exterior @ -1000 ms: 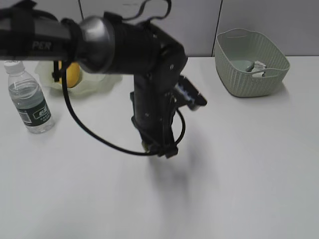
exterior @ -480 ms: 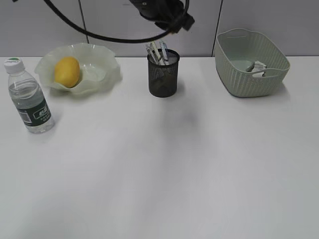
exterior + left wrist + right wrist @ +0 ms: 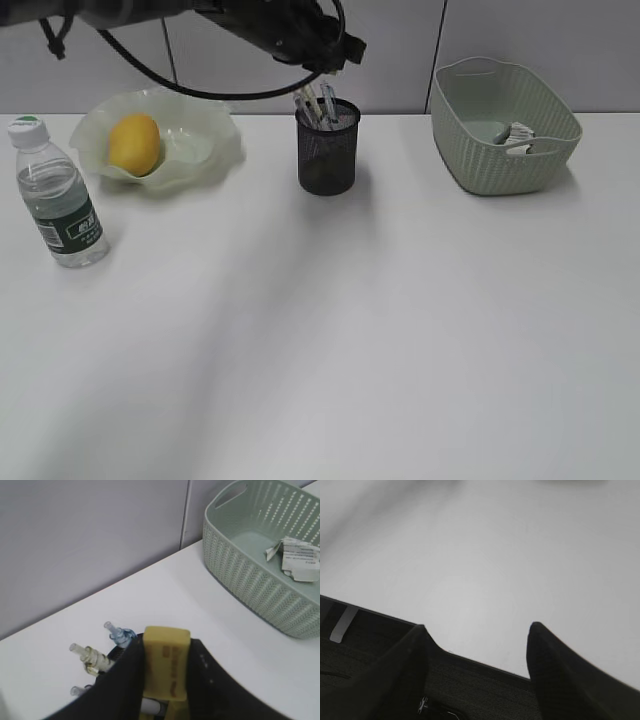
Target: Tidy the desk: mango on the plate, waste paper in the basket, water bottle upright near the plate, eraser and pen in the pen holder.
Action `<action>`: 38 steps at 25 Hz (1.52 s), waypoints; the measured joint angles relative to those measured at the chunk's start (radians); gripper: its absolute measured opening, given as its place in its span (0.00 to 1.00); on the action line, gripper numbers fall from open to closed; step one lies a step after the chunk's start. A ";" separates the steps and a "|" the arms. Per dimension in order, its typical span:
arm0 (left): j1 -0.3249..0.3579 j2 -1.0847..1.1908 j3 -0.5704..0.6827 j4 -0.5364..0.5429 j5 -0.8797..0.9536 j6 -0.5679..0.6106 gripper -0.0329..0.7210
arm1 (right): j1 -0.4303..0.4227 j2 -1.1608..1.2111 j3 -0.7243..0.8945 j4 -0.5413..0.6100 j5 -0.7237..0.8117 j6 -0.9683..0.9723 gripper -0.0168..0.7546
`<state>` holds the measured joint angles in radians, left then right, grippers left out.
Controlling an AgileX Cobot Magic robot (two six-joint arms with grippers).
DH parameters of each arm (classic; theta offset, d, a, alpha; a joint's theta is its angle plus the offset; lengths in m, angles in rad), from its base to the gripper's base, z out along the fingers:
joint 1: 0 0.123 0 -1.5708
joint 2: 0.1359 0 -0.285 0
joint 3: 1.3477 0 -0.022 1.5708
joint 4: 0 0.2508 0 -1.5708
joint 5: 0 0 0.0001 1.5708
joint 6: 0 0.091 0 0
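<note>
Mango (image 3: 134, 143) in plate (image 3: 200, 160), left of pen holder (image 3: 327, 150)

A plain grey panelled wall (image 3: 560, 40) is seen behind the desk, toward 12 o'clock, split by thin vertical seams. In the right wrist view, a dark carpeted floor (image 3: 365, 645) is shown at 7 o'clock, marked with a pale strip (image 3: 343, 624).

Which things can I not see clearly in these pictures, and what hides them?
- Left gripper, left wrist view: fingertips dark and blurred on both sides of the yellow eraser held between them.
- Pen holder: in the wrist view the gripper hides it; only the pen ends show.
- Waste paper in the basket: print too small to read.
- Right gripper: absent from the exterior view.
- Bottle: label print unreadable.
</note>
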<state>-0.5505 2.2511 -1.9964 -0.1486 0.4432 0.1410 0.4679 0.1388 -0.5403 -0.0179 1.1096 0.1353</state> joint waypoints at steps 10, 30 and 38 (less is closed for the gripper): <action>0.010 0.103 0.000 -0.001 -0.045 -0.001 0.31 | 0.000 0.000 0.000 -0.001 0.000 0.003 0.65; 0.014 -0.026 0.000 -0.002 0.066 -0.002 0.69 | 0.000 0.000 0.000 -0.001 0.000 0.005 0.65; 0.014 -0.162 0.000 -0.001 0.551 -0.002 0.69 | 0.000 0.000 0.000 -0.001 0.000 0.006 0.65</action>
<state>-0.5370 2.0892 -1.9964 -0.1494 0.9940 0.1386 0.4679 0.1388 -0.5405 -0.0186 1.1096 0.1409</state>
